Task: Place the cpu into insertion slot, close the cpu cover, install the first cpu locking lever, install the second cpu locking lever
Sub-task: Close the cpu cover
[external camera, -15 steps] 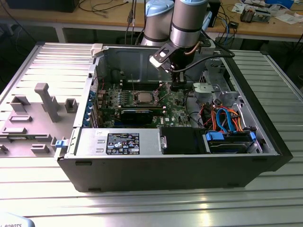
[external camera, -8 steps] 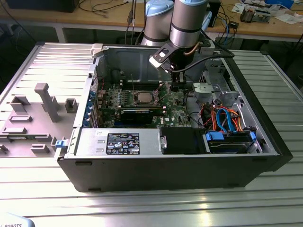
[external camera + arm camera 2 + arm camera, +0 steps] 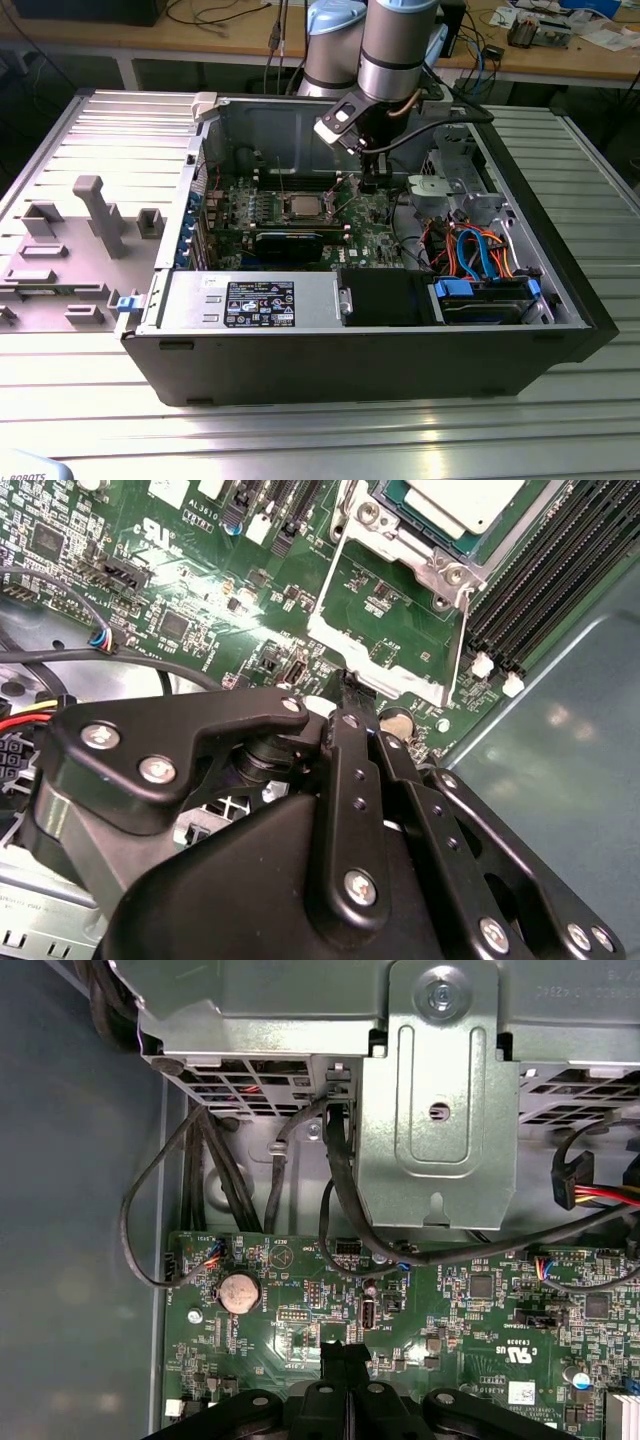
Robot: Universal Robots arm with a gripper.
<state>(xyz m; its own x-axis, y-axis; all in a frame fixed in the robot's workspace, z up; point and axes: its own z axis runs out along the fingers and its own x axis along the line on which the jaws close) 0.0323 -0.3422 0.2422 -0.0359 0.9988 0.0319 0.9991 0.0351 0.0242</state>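
Note:
The cpu (image 3: pixel 462 502), a flat chip with a dull silver top, lies in the insertion slot (image 3: pixel 425 558), whose metal rim shows around it; in the exterior view the cpu (image 3: pixel 302 207) sits mid-board. The cpu cover (image 3: pixel 372 665), a thin silvery frame, lies flipped open beside the slot, with green board showing through its window. My gripper (image 3: pixel 350 685) hovers just past the open cover's outer edge, fingers together with nothing between them. In the first wrist view the gripper (image 3: pixel 345 1352) points down at the board, and in the exterior view the gripper (image 3: pixel 372 183) hangs to the right of the slot.
The open computer case (image 3: pixel 560 300) surrounds the board. A metal drive cage (image 3: pixel 440 1110) and black cables (image 3: pixel 335 1200) lie close to the gripper, with a coin battery (image 3: pixel 238 1292) nearby. Memory slots (image 3: pixel 560 570) run alongside the socket. A grey fixture plate (image 3: pixel 70 250) lies outside, at the exterior view's left.

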